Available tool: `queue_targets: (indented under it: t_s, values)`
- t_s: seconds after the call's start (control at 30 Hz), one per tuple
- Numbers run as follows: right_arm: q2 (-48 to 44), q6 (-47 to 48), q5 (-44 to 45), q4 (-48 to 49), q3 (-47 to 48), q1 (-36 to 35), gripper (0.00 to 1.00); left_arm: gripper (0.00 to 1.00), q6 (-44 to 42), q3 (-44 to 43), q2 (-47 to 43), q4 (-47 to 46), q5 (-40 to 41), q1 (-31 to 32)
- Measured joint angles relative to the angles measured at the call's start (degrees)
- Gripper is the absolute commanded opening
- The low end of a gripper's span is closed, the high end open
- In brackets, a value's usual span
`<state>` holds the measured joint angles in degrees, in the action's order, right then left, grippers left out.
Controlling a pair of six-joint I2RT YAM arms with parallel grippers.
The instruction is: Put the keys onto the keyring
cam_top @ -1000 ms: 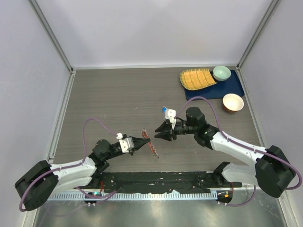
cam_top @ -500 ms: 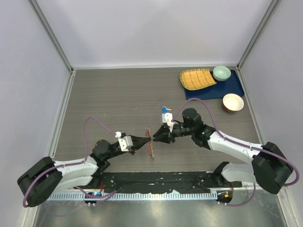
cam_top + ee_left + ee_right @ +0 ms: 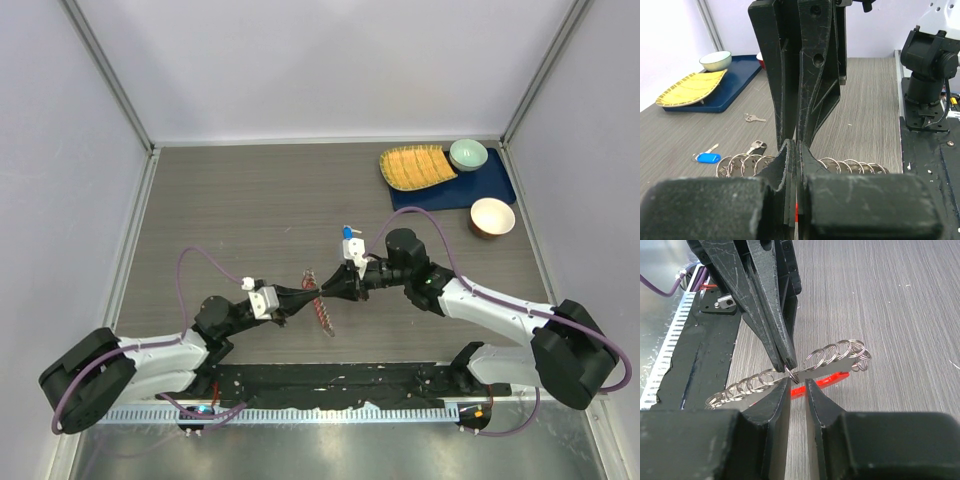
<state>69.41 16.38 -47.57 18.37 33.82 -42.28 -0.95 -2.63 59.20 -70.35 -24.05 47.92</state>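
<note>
The keyring (image 3: 318, 306), a silvery chain of wire rings with a long red oblong fob, sits mid-frame in the top view, with one ring pinched in my tightly closed left gripper (image 3: 788, 365). My right gripper (image 3: 797, 386) meets it tip to tip, jaws narrowly apart. Left of centre in my left wrist view, a small blue-headed key (image 3: 705, 158), a black-headed key (image 3: 758, 146) and a plain silver key (image 3: 755, 118) lie on the grey wood-grain surface (image 3: 220, 210).

Keyring (image 3: 324, 318) between facing fingers (image 3: 295, 296), table (image 3: 230, 200) open beyond
</note>
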Motion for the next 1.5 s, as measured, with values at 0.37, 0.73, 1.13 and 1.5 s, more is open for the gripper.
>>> queue_targets:
  t_s: [0.37,0.73,1.13,1.5]
  values:
    - [0.37,-0.09,-1.14,-0.39,0.04,0.02,0.01,0.14,0.55,0.00,1.46,-1.29,0.48,-0.20]
    - [-1.49,6.29,7.45,-17.40,5.86,-0.79,0.01,0.43,-2.80,-4.81,-9.25,20.33,2.60,-0.20]
    - [2.01,16.85,21.42,-40.87,20.68,-7.50,0.01,0.46,-7.52,-9.62,-6.34,35.10,0.39,-0.20]
    - [5.62,20.96,25.81,-49.75,25.62,-9.29,0.01,0.42,-8.02,-8.07,-6.03,29.42,0.44,-0.20]
